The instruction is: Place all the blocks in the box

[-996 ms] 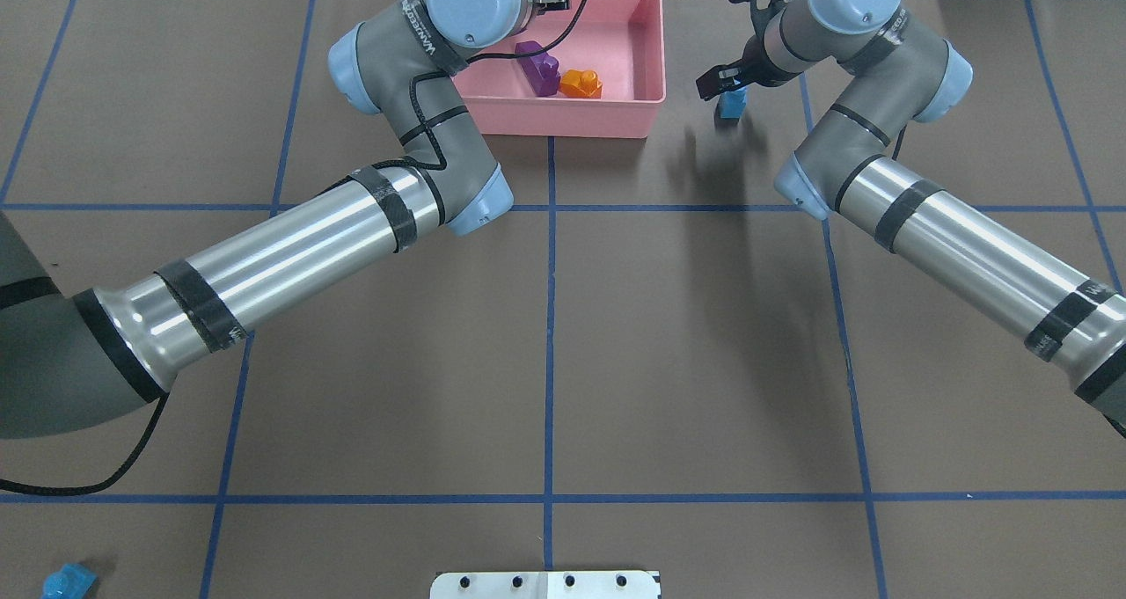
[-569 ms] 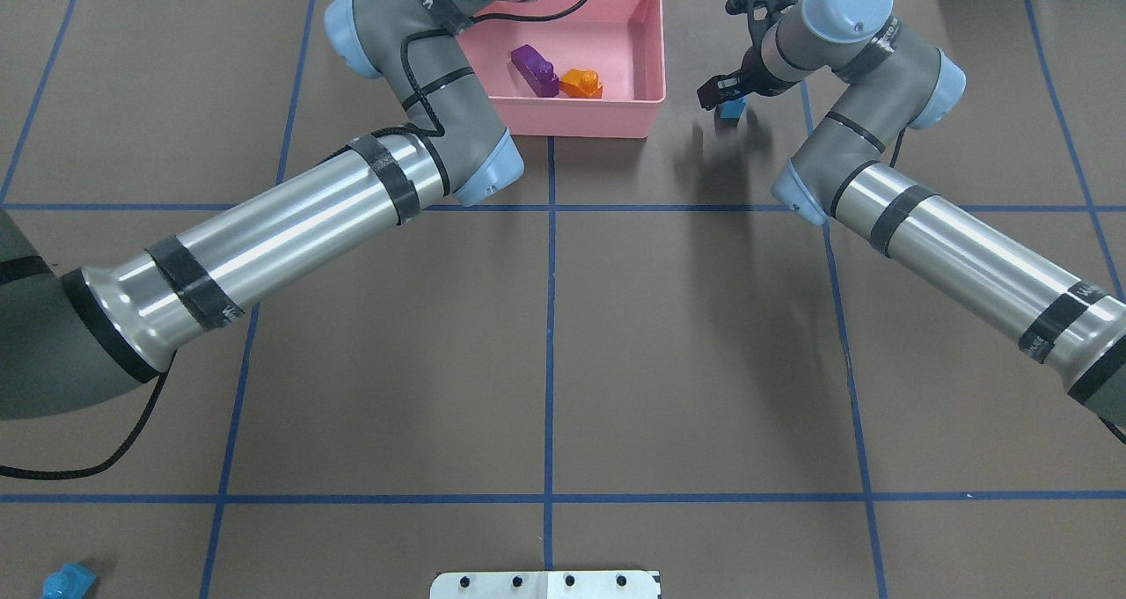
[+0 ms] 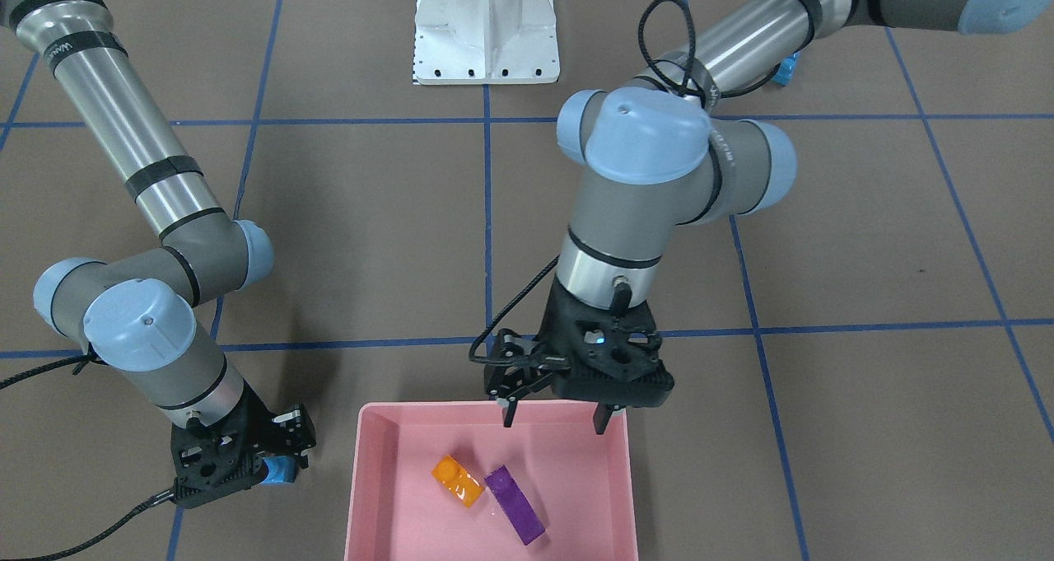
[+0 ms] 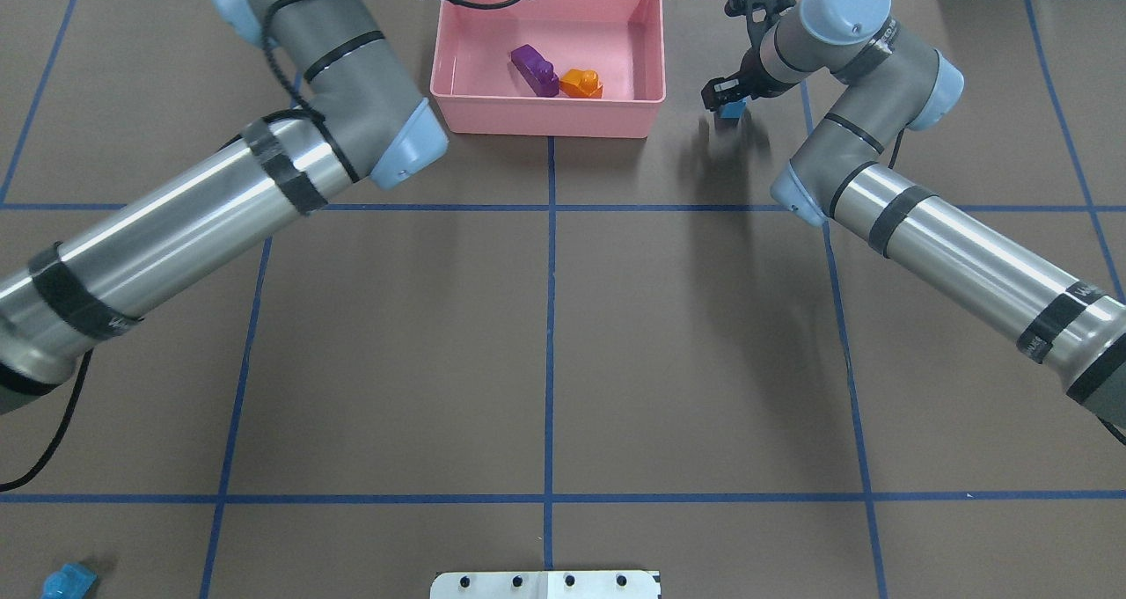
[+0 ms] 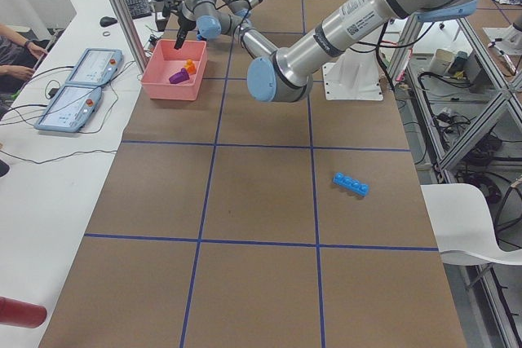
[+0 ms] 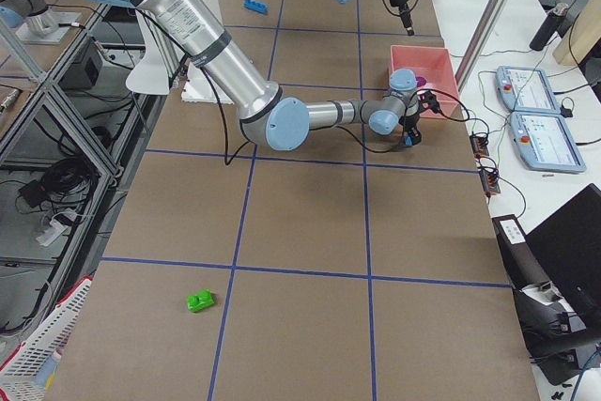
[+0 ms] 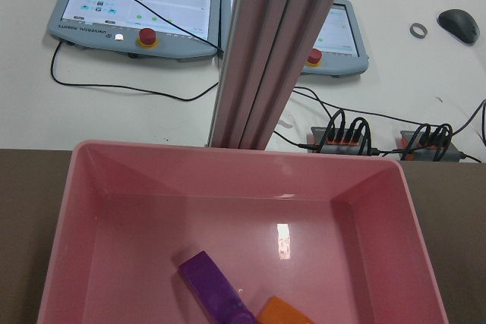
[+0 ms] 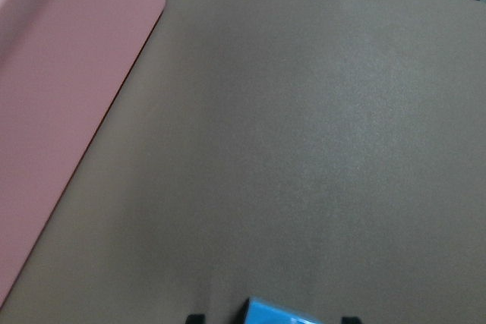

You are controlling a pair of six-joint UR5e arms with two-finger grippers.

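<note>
Right claw [image 4: 727, 98] straddles the small blue block [image 8: 285, 312] on the desk, just right of the box [image 4: 545, 120]. Wrist view shows a gap on one side, so not clamped yet. Off-centre closing could skid or twist that glossy brick out. Left claw [image 3: 553, 419] hangs spread and empty over the box's far rim, a collision risk at drop-off. Purple block [image 4: 535, 69] and orange block [image 4: 581, 83] are inside.

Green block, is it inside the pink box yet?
No, the green block lies alone on the brown table, far from the pink box.
</note>
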